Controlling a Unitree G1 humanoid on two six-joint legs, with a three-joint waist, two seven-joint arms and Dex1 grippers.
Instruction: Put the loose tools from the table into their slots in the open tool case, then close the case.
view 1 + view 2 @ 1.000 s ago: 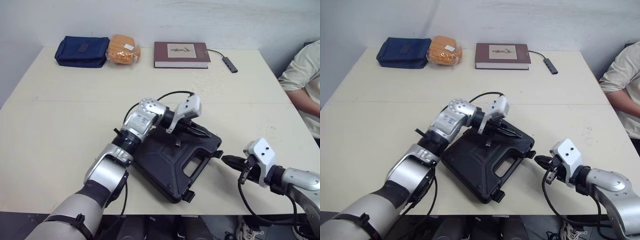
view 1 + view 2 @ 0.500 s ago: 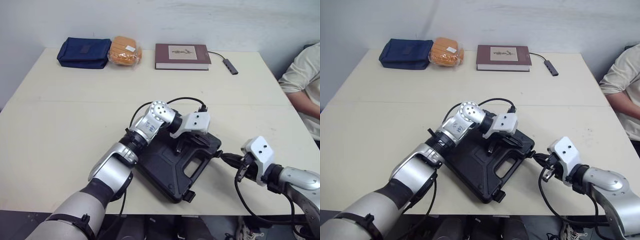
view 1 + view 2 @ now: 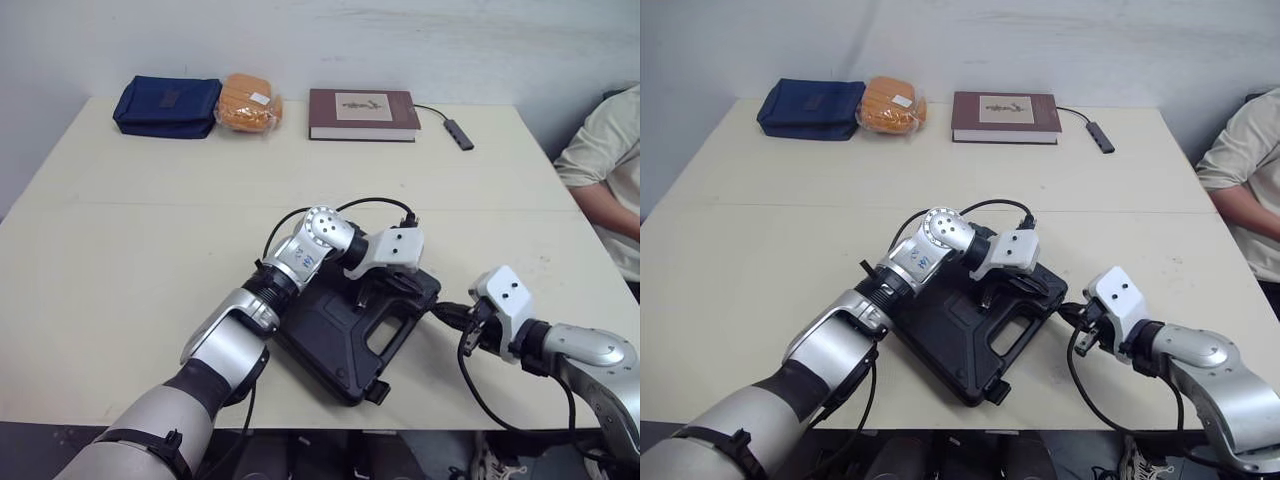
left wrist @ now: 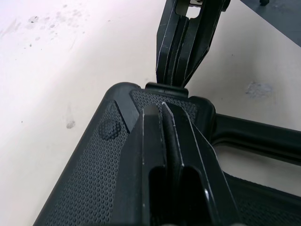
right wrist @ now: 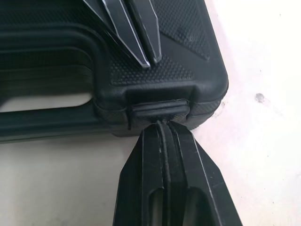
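Since a second ago my right tool (image 3: 447, 312) has come in from just off the black pebbled plastic tool case (image 3: 330, 335) to its right-hand corner. My left tool (image 4: 162, 109) has swung from the case's far edge down onto the lid.

The case lies shut on the cream table (image 3: 130, 230), near the front edge and turned at an angle, with its cut-out carry handle (image 3: 397, 335) facing my right arm.

My left tool's fingers are pressed narrow together with nothing between them, tips resting on the lid just behind the small black latch tab (image 5: 157, 109). My right tool is likewise pinched closed and empty. Its tip touches that tab from the outside, so the two tools meet nose to nose across the corner. From the wrist views I cannot tell whether the tab is fully snapped down.

Along the far edge of the table, well apart from the case, sit a navy fabric pouch (image 3: 165, 103), an orange wrapped packet (image 3: 249, 100), a brown hardback book (image 3: 363, 110) and a dark cable adapter (image 3: 455, 130). A person's pale sleeve (image 3: 600, 150) shows at the right side.
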